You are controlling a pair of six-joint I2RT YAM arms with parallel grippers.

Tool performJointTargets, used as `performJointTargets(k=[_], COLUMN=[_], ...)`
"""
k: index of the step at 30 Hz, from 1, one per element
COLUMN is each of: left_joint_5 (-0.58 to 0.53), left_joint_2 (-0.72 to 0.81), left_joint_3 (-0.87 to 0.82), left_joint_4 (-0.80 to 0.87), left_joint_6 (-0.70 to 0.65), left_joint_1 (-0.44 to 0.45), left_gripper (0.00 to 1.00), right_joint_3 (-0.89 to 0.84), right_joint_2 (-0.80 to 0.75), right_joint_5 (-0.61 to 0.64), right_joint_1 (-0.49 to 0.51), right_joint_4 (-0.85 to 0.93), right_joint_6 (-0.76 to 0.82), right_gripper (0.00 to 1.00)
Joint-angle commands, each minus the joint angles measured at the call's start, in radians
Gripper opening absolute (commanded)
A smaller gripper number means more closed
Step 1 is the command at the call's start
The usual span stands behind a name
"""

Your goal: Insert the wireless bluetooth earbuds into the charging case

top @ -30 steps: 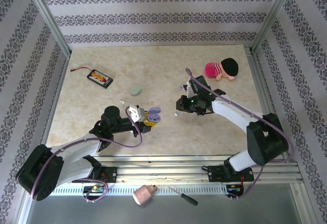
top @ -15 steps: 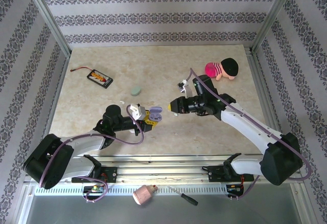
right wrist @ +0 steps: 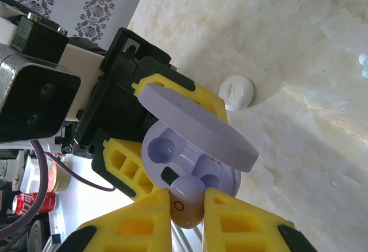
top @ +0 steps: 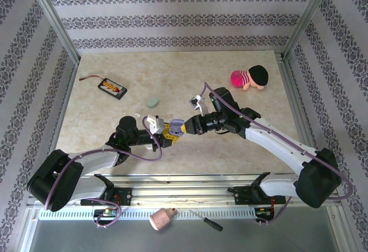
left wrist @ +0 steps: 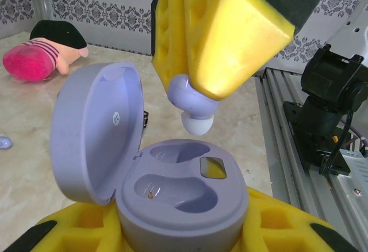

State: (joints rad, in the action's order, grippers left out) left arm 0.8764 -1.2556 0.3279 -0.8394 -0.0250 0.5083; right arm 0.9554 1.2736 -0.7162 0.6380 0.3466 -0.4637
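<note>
The lilac earbud [left wrist: 192,99] is being held just above the open charging case [left wrist: 184,206]. Its whitish tip is being pointed down at the far socket [left wrist: 175,151] and is not yet touching it.

To the left of the case body, the lid [left wrist: 95,131] is being held raised on its hinge, close beside the bud's way down. A drift that way is judged likely to knock the lid, so that it is tipped shut or the case is twisted.

The case is being clamped from both sides by the left gripper [top: 165,131], with the yellow pads [left wrist: 282,229] low on its shell. A hard downward push could therefore be levering it loose.

Above the case, the bud is being pinched by the closed right gripper [left wrist: 195,88], and most of it is being covered. If it is being presented at the wrong rotation, it may be jammed on the socket's rim or dropped beside the case on release.
</note>
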Motion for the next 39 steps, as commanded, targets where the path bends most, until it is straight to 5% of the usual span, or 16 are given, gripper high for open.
performJointTargets(k=[1, 20, 31, 39], left_joint_5=[0.035, 0.043, 0.031, 0.006], left_joint_2=[0.011, 0.004, -0.007, 0.006], left_joint_3=[0.023, 0.022, 0.016, -0.004], left_joint_4=[-0.052, -0.113, -0.126, -0.095], left_joint_6=[0.020, 0.062, 0.059, 0.030], left_joint_1=[-0.011, -0.011, -0.011, -0.028], left_gripper=[0.14, 0.14, 0.14, 0.14], right_joint_3=[0.030, 0.009, 0.029, -0.039], right_joint_2=[0.010, 0.039, -0.006, -0.185], right_joint_5=[-0.020, 0.026, 0.046, 0.074], right_joint_1=[0.013, 0.034, 0.035, -0.011], right_joint_4=[-0.021, -0.023, 0.006, -0.013], right_joint_6=[0.031, 0.063, 0.076, 0.145], right_gripper=[0.15, 0.17, 0.42, 0.53])
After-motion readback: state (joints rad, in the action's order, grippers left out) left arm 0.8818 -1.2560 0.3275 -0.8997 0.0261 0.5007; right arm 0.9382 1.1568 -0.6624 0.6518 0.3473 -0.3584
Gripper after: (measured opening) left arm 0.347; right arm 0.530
